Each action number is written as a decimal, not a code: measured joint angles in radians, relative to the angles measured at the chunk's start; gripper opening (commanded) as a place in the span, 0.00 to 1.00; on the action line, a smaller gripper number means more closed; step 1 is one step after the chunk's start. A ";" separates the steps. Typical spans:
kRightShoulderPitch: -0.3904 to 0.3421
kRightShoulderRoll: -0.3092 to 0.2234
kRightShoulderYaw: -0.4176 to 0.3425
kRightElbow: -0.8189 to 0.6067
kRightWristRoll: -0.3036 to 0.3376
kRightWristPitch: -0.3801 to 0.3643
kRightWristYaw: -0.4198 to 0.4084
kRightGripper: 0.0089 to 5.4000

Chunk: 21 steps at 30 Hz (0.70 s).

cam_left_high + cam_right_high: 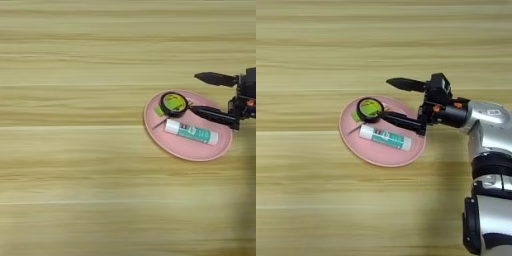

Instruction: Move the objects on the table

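A black tape roll ring with a yellow-green inside lies at the back left of a pink oval plate. A white glue stick with a teal-green label lies on its side across the plate's middle. My right gripper comes in from the right and is open, its two black fingers spread wide. The near finger reaches over the plate, and its tip is right beside the tape roll. The far finger hangs beyond the plate's back rim. Nothing is held between them.
A small green block with a thin stick lies on the plate by the tape roll's left side. The light wooden table stretches out to the left, front and back. My silver forearm takes up the right side.
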 measured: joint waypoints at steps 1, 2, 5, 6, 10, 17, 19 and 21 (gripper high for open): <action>0.000 0.000 0.000 0.000 0.000 0.000 0.001 0.99; 0.001 0.000 0.000 0.000 0.000 0.000 0.003 0.99; 0.007 0.000 0.000 -0.012 0.000 0.000 0.007 0.99; 0.008 0.000 0.000 -0.019 0.000 0.000 0.007 0.99; 0.019 -0.004 0.004 -0.042 0.000 0.004 0.008 0.99; 0.063 -0.019 0.015 -0.079 0.000 0.006 0.024 0.99; 0.079 -0.033 0.026 -0.090 -0.004 0.005 0.033 0.99; 0.085 -0.036 0.040 -0.092 -0.027 -0.003 0.031 0.99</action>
